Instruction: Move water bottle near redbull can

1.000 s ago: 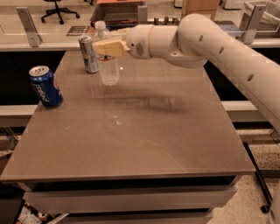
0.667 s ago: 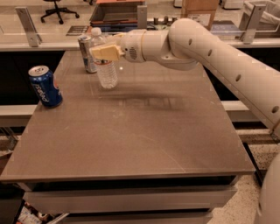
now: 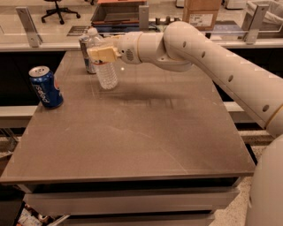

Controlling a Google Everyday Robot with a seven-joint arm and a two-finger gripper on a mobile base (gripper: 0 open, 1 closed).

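Note:
The water bottle is clear plastic with a white cap and stands near the table's back, left of centre, tilted slightly. My gripper is opening around the water bottle at its label, with cream-coloured fingers across it. The redbull can, slim and silver with blue markings, stands just behind and left of the bottle, nearly touching it and partly hidden by the gripper. My white arm reaches in from the right.
A wider blue Pepsi can stands at the table's left edge. The brown table ends at a front edge low in view. A counter with glass dividers, a tray and a cardboard box runs behind.
My gripper has carried the water bottle a little to the left, closer to the redbull can. The Pepsi can has not moved.

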